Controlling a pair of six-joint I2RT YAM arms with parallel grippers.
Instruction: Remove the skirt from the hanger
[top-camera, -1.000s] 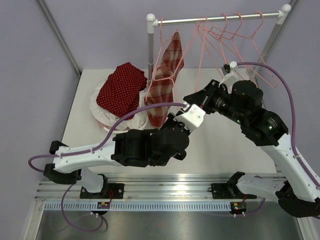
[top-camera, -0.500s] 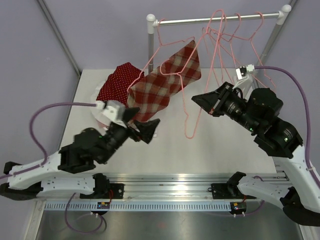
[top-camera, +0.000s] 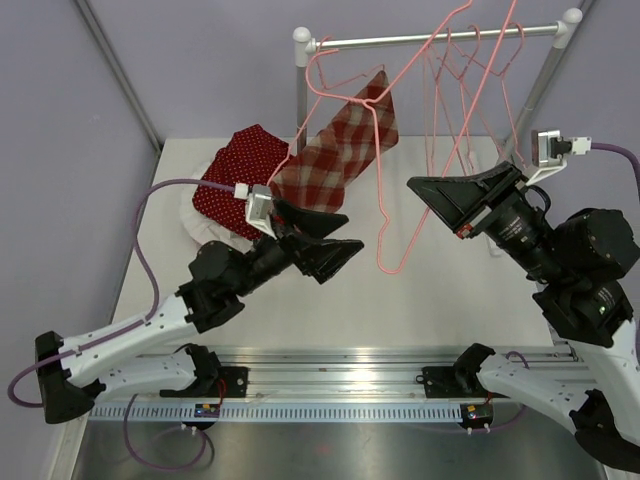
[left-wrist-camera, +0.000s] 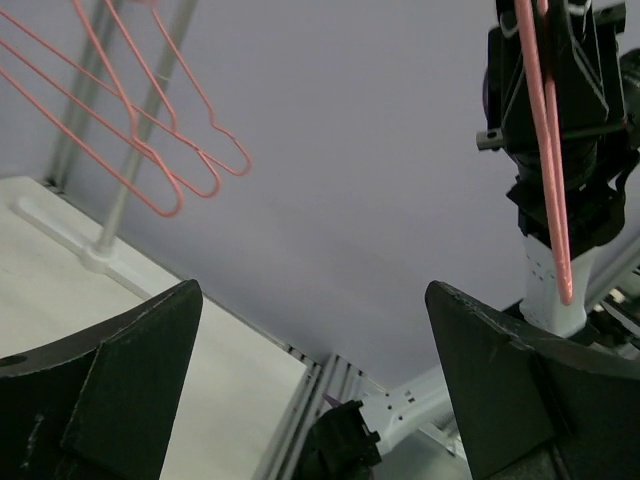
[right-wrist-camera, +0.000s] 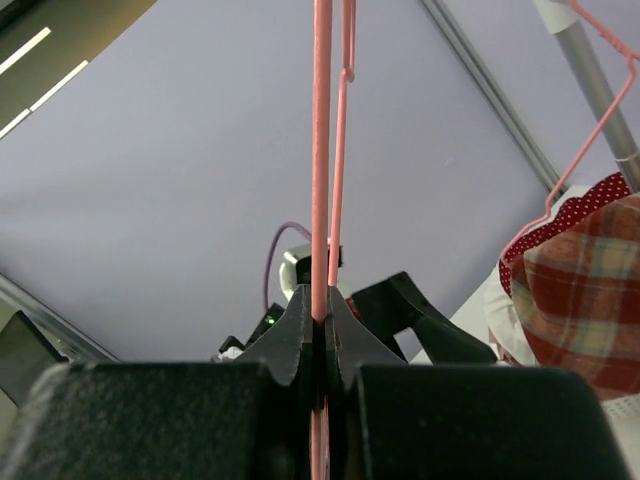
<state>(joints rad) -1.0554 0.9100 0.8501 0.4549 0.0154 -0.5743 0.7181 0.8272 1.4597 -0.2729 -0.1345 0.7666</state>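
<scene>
Top external, plaid skirt (top-camera: 335, 150), left end effector (top-camera: 352, 232) wide, right end effector (top-camera: 418, 187) clamping hanger (right-wrist-camera: 322, 150)

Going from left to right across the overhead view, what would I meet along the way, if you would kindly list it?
red dotted cloth → plaid skirt → right gripper, shut on a pink hanger → rack's right post. The open left gripper overlaps the skirt, so it is left out.

We find bare desk (top-camera: 440, 290) open across the middle, a pink hanger (top-camera: 381, 235) dangling down into that gap, more hangers (top-camera: 436, 100) crowding the rail (top-camera: 420, 40) above, plaid skirt (top-camera: 340, 150) and red cloth heap (top-camera: 240, 170) blocking the far left.
</scene>
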